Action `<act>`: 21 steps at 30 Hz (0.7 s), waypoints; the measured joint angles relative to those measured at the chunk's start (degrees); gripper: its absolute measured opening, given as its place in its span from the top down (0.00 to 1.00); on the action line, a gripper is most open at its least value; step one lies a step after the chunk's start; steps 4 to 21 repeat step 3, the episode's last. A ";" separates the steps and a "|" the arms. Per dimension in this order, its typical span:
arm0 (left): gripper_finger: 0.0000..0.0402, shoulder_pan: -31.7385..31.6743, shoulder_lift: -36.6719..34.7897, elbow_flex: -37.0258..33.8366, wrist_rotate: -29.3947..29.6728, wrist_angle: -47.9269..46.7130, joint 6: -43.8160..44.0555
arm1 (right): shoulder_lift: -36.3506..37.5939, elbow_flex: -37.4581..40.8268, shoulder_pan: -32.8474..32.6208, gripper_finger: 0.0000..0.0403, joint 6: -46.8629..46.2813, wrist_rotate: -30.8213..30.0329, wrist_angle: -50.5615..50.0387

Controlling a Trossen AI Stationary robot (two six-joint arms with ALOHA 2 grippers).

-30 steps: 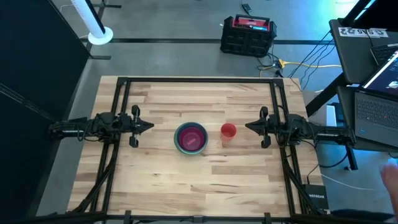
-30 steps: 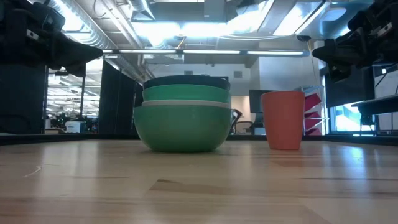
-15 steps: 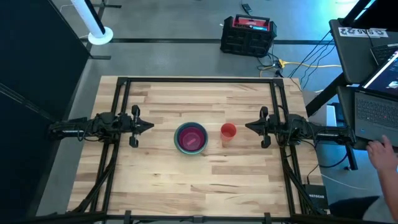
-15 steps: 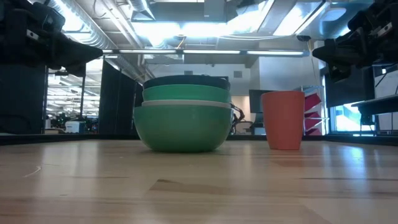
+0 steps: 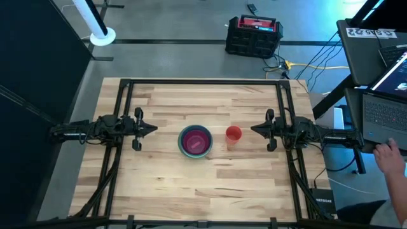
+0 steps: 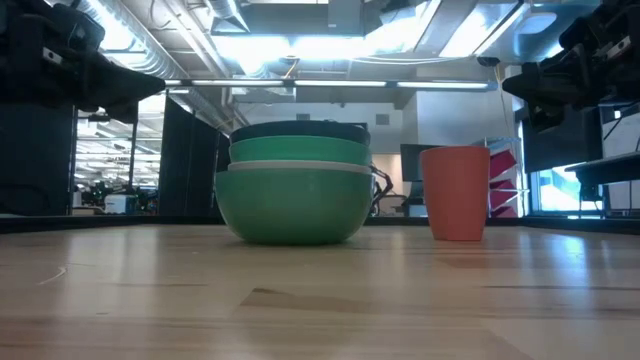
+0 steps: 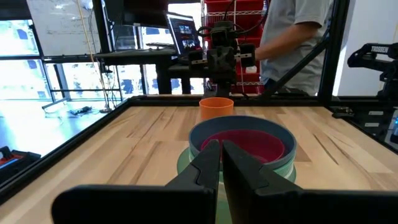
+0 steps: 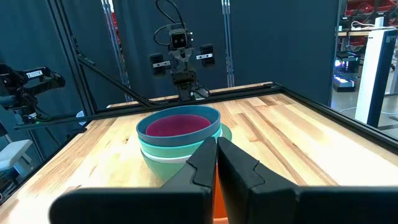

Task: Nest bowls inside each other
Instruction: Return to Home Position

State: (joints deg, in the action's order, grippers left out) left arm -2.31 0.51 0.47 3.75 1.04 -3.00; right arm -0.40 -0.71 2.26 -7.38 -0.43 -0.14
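Note:
The bowls stand nested in one stack (image 5: 194, 141) at the middle of the table. The outermost green bowl's base (image 6: 295, 236) rests on the wood. Above it show a white rim, a teal bowl and a dark blue rim; the magenta bowl (image 7: 244, 144) lies innermost. My left gripper (image 5: 154, 128) hovers shut to the left of the stack, pointing level at it. My right gripper (image 5: 253, 129) hovers shut to the right, beyond the orange-red cup (image 5: 233, 134). Both are apart from the stack and hold nothing.
The orange-red cup (image 6: 456, 192) stands upright just right of the stack (image 6: 295, 190). Black frame rails (image 5: 121, 114) run along the table's left, right and far sides. A person's hand (image 5: 389, 156) is at a laptop beyond the right edge. Bare wood lies near and far of the stack.
Both arms and the bowls have kept still. The person's hand beyond the table's right edge has moved up toward the laptop.

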 joint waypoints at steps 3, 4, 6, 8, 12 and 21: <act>1.00 0.00 0.00 0.00 0.00 0.00 0.02 | 0.00 0.00 0.00 1.00 0.00 0.00 0.00; 1.00 0.00 0.00 0.00 0.00 0.00 0.02 | 0.00 0.00 0.00 1.00 0.00 0.00 0.00; 1.00 0.00 0.00 0.00 0.00 0.00 0.02 | 0.00 0.00 0.00 1.00 0.00 0.00 0.00; 1.00 0.00 0.00 0.00 0.00 0.00 0.02 | 0.00 0.00 0.00 1.00 0.00 0.00 0.00; 1.00 0.00 0.00 0.00 0.00 0.00 0.02 | 0.00 0.00 0.00 1.00 0.00 0.00 0.00; 1.00 0.00 0.00 0.00 0.00 0.00 0.02 | 0.00 0.00 0.00 1.00 0.00 0.00 0.00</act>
